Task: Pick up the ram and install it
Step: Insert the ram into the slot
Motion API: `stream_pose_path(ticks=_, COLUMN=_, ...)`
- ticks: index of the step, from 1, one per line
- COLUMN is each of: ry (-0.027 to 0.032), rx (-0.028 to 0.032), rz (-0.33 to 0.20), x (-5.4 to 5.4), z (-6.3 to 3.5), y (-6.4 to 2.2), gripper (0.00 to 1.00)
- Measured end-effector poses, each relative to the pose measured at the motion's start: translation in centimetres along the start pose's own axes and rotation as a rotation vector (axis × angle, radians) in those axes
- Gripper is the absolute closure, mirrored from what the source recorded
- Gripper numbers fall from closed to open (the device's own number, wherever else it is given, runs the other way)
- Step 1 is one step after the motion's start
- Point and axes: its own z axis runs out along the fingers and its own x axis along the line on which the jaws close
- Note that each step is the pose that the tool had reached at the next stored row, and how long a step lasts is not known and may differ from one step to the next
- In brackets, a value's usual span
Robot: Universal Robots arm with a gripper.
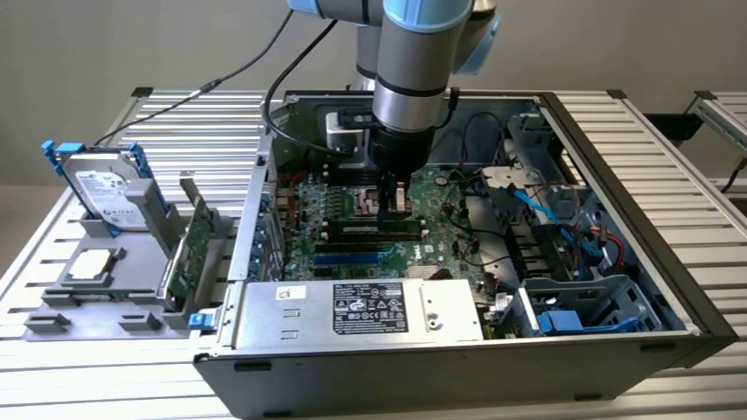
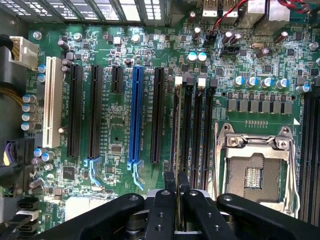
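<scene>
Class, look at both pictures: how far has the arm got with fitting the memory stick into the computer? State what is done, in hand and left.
Done: the memory stick is picked up; the gripper is shut on it, down inside the open computer case.
In hand: the stick hangs edge-on, in line with the black memory slots.
Left: the gripper has not let go, and whether the stick sits in a slot cannot be told.

The arm (image 1: 408, 79) is a thick grey metal cylinder with light blue caps at its joints. A black cable (image 1: 275, 79) loops alongside it. The gripper (image 2: 177, 177) is matt black, with two slim flat fingers (image 2: 162, 210), broad rounded outer links, and small round screw holes dotting every piece.
</scene>
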Motion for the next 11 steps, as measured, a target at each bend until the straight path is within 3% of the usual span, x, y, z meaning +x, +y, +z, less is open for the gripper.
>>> stream_pose_path(ticks=11, ry=0.0045, rx=0.0004, rz=-0.012, x=-0.08, z=0.05, y=-0.01, gripper=0.87)
